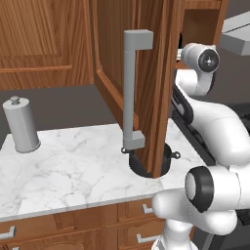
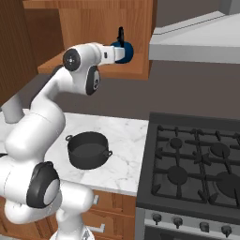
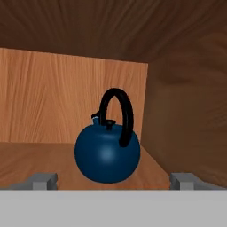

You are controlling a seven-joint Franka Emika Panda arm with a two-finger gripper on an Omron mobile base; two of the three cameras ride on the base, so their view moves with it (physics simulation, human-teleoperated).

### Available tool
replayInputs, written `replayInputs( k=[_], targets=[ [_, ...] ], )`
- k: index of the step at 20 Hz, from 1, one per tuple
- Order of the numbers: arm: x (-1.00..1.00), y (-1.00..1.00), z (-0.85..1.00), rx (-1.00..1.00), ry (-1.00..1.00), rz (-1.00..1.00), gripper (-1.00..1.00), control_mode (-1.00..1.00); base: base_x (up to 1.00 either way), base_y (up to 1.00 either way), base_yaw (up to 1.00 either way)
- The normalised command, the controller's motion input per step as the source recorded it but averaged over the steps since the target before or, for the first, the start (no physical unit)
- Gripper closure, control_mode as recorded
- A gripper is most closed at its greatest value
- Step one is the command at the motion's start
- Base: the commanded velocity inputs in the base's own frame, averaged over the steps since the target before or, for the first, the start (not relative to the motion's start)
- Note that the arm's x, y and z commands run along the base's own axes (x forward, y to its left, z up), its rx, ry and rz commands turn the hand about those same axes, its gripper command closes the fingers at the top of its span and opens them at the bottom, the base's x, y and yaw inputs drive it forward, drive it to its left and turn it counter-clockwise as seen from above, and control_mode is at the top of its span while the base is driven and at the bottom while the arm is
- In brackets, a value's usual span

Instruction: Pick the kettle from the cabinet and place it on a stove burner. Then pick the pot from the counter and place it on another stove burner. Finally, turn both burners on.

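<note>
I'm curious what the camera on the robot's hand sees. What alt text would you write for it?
A small glossy blue kettle with a black arched handle sits on the wooden shelf inside the cabinet, straight ahead of the hand. The two fingers stand wide open at the bottom corners, not touching the kettle.

Grey canister (image 1: 20,124), grey range hood (image 2: 197,40)

— What did I have on the hand view?
— Blue kettle (image 3: 107,155) upright on the cabinet (image 3: 40,111) shelf, black handle arched. My gripper (image 3: 113,181) fingertips (image 3: 43,180) stood spread, short of it.
</note>
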Motion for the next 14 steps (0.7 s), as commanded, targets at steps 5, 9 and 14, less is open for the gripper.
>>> replayInputs(
  k=[5, 9, 14],
  targets=[
    [0.38, 0.01, 0.02, 0.0, 0.04, -0.11, -1.0, -1.0, 0.0, 0.0, 0.0],
    [0.37, 0.0, 0.0, 0.0, 0.08, -0.08, -1.0, -1.0, 0.0, 0.0, 0.0],
    [0.17, 0.0, 0.12, 0.0, 0.01, -0.02, -1.0, -1.0, 0.0, 0.0, 0.0]
  ],
)
